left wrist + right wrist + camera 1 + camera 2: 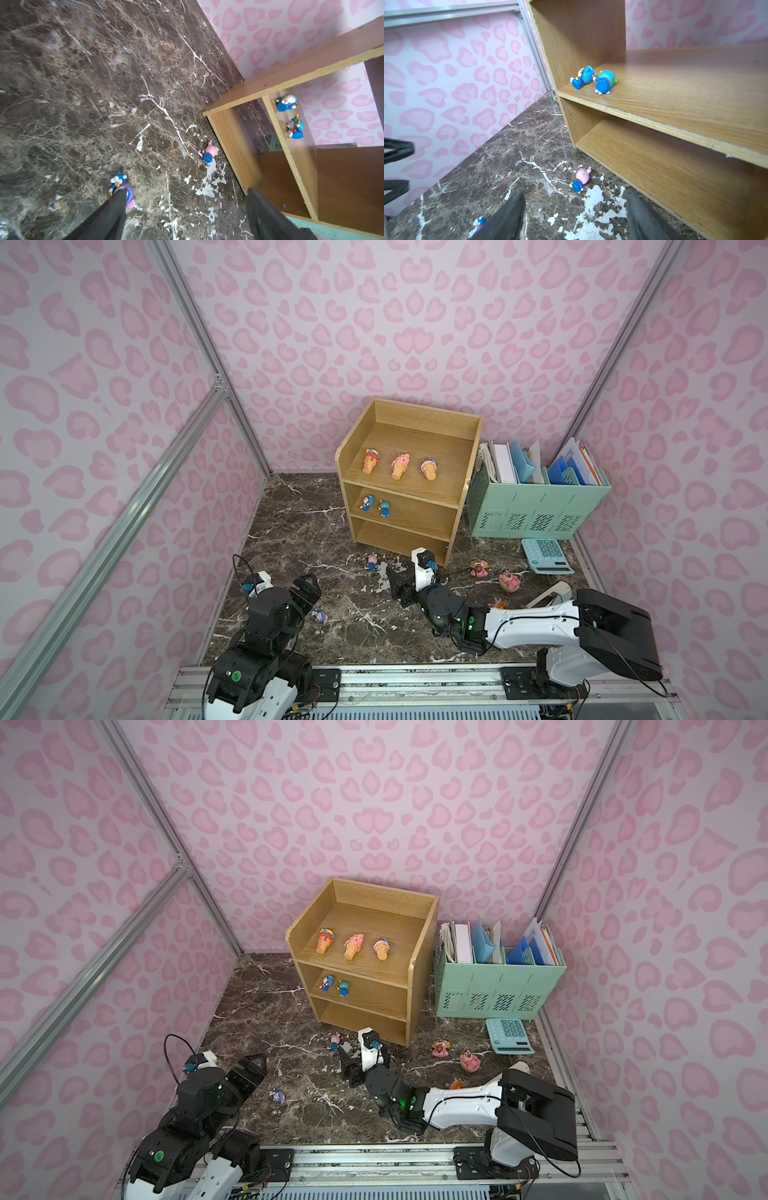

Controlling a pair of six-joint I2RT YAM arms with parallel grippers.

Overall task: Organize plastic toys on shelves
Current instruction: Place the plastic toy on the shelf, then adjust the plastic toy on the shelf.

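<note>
The oak shelves (345, 456) stand at the back. Three ice-cream cone toys (400, 466) lie on the top tier and two blue characters (367, 503) on the middle tier; the bottom tier holds nothing. My right gripper (574, 191) is open and empty, raised over the table before the bottom tier, a short way from a pink-headed toy (581, 178). My left gripper (187, 190) is open and empty at the front left, one finger beside a blue-white toy (119, 182) on a purple base. Two chubby pink characters (478, 568) (510, 581) lie right of the shelves.
A mint green file organizer (536, 506) with papers stands right of the shelves, and a mint calculator (546, 556) lies in front of it. A small orange piece (498, 605) shows beside my right arm. Pink patterned walls enclose the dark marble table (291, 531).
</note>
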